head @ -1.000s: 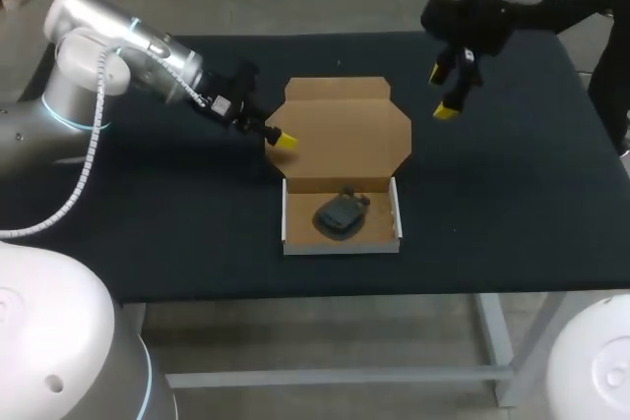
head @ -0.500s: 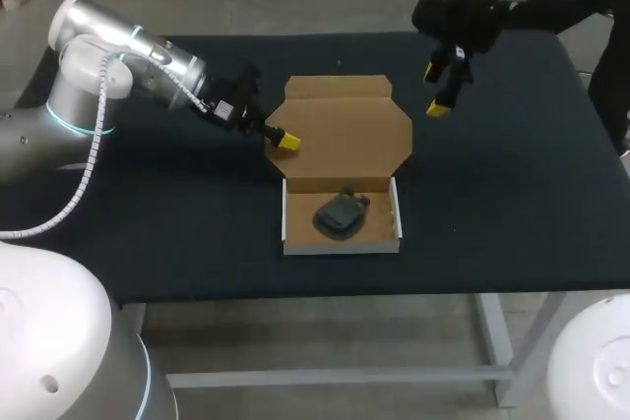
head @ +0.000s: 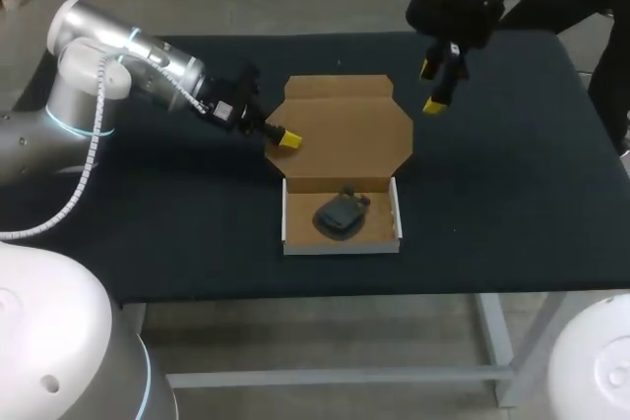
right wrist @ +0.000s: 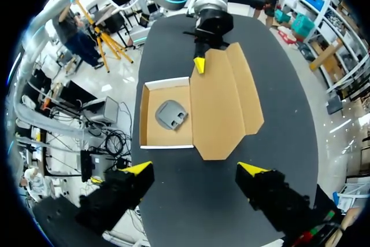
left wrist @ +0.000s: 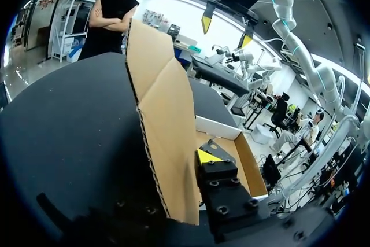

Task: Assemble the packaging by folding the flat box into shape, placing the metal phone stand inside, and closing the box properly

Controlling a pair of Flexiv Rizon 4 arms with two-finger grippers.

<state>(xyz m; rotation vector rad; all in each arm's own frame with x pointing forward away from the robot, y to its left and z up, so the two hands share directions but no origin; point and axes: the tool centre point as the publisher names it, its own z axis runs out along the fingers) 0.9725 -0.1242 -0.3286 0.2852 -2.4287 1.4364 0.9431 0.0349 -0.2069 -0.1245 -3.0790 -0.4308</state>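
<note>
**Right claw edges toward the lid's far corner while the left closes on its edge**

Nearest, low in the middle of the head view, the box (head: 342, 246) sits folded into a tray on the desk (head: 148, 243). The phone stand (head: 341, 214) lies inside it, so packing looks done and closing is not.

Behind the tray, the lid (head: 346, 130) lies open, spread toward the far edge. At its left edge the left claw (head: 283, 139) is closing on the cardboard. The left wrist view shows one fingertip (left wrist: 207, 156) against the lid's inner face, with the other hidden behind the sheet. This claw has hardly shifted over the last second.

Farthest, in the upper right, the right claw (head: 431, 87) hangs above the desk, fingers wide and nothing between them. In that second it has drifted up and leftward in the frame — from beside the lid's right corner toward its far right corner.

My reading is that both arms are setting up to swing the lid forward over the tray — the right one is not yet touching it.
</note>
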